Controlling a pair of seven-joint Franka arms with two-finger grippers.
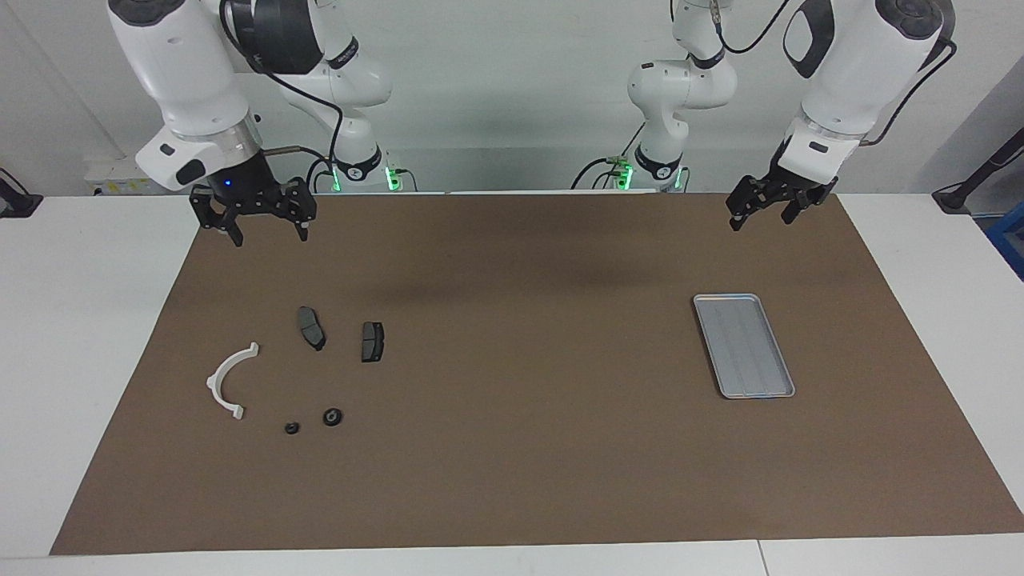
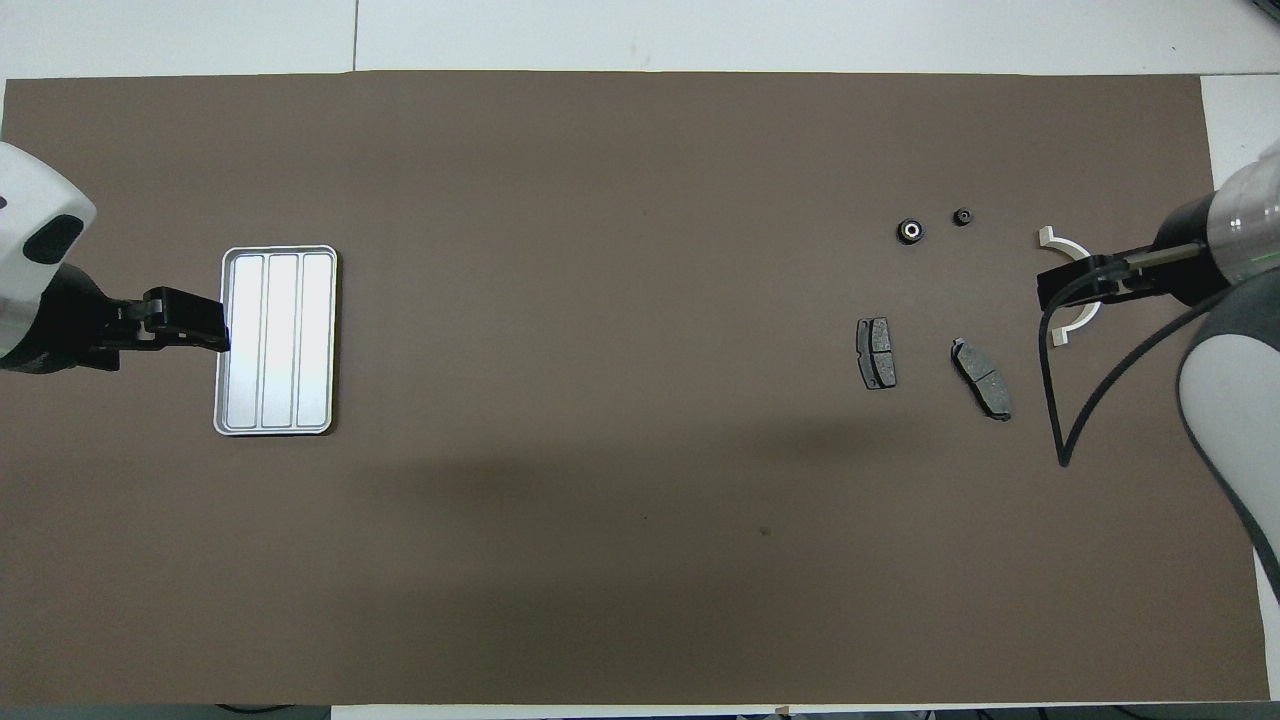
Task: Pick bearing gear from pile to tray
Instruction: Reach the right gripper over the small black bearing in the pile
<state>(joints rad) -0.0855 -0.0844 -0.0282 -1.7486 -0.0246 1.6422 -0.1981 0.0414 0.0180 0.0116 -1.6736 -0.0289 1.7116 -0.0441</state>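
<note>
Our right gripper [image 1: 272, 230] has its fingers spread apart and empty, up over the brown mat's [image 1: 512, 448] 10 o'clock corner. Our left gripper [image 1: 762, 213], also released, waits at 2 o'clock, above the flat ribbed silver-grey metal tray [image 1: 743, 345]. The small black round bearing gear [image 1: 332, 417] lies at 8 o'clock beside the white curved half-ring bracket [image 1: 228, 379].

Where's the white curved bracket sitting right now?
The white curved half-ring plastic bracket lies on the brown mat at the right arm's end of the table, beside two small black round pieces, farther from the robots than the dark grey brake pads.
</note>
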